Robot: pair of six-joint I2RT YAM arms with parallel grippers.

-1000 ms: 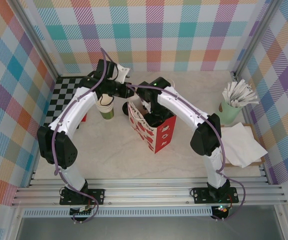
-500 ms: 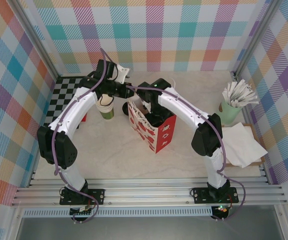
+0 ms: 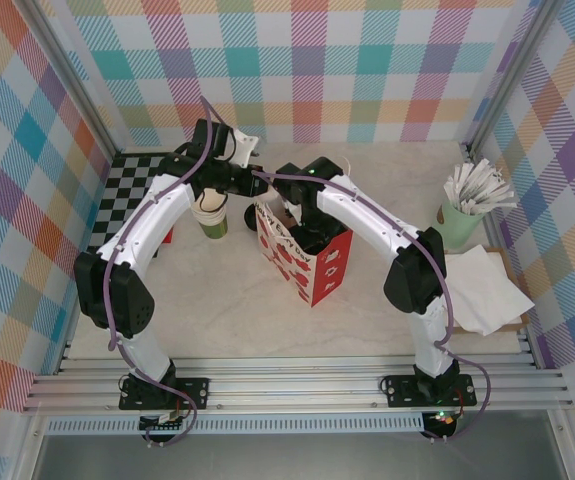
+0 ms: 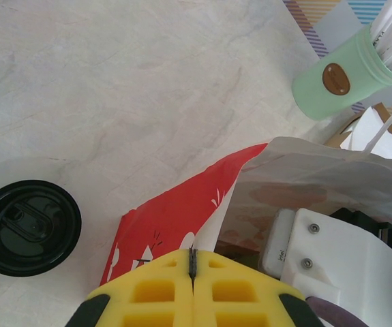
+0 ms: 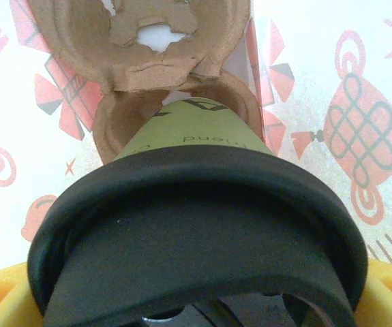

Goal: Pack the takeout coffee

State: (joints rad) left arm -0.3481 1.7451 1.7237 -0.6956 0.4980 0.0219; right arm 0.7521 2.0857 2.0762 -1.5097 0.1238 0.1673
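- Right wrist view: my right jaws (image 5: 196,306) are spread wide around the takeout coffee (image 5: 196,204), clasping it just under its black lid.
- The cup is already inside the bag (image 5: 332,102). Its green foot hangs just over a socket of the brown pulp carrier (image 5: 148,61) at the bag's bottom; whether it touches I cannot tell.
- My left jaws (image 4: 192,262) are pressed together at the bag's rim, apparently pinching it to hold the mouth open.
- By my reckoning the job is mostly done. What is left is to seat the cup in the socket, let go and lift clear of the bag.
- A second black lid (image 4: 28,227) sits on the desk (image 4: 114,82) just beside the bag; whether a cup is under it I cannot tell.
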